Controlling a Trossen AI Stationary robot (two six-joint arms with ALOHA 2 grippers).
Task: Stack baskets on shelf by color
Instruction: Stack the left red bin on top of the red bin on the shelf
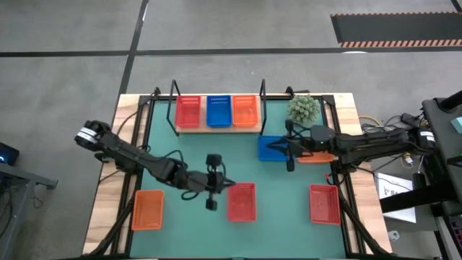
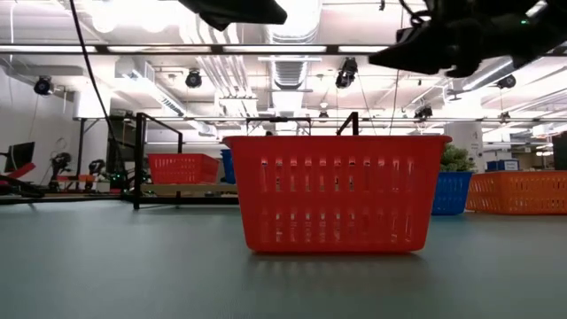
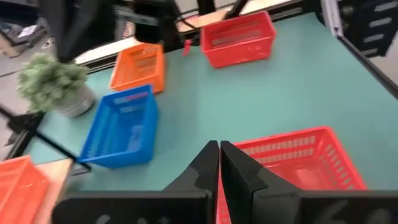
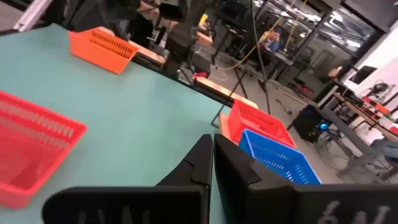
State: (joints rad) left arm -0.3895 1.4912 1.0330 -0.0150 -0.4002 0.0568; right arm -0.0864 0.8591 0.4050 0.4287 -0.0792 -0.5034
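The shelf (image 1: 219, 127) stands at the table's far middle and holds a red (image 1: 189, 112), a blue (image 1: 219, 110) and an orange basket (image 1: 245, 110) side by side. On the green table rest a blue basket (image 1: 271, 149), an orange one (image 1: 317, 157) partly under my right arm, two red ones (image 1: 242, 201) (image 1: 325, 204) and an orange one (image 1: 148, 209). My left gripper (image 1: 228, 184) is shut and empty, in the air beside the middle red basket's left rim (image 3: 292, 140). My right gripper (image 1: 276, 147) is shut and empty above the loose blue basket.
A small potted plant (image 1: 303, 108) stands right of the shelf, close to my right arm. The shelf's black end frames (image 1: 263, 94) rise at both ends. Open green table (image 1: 281, 191) lies between the two red baskets.
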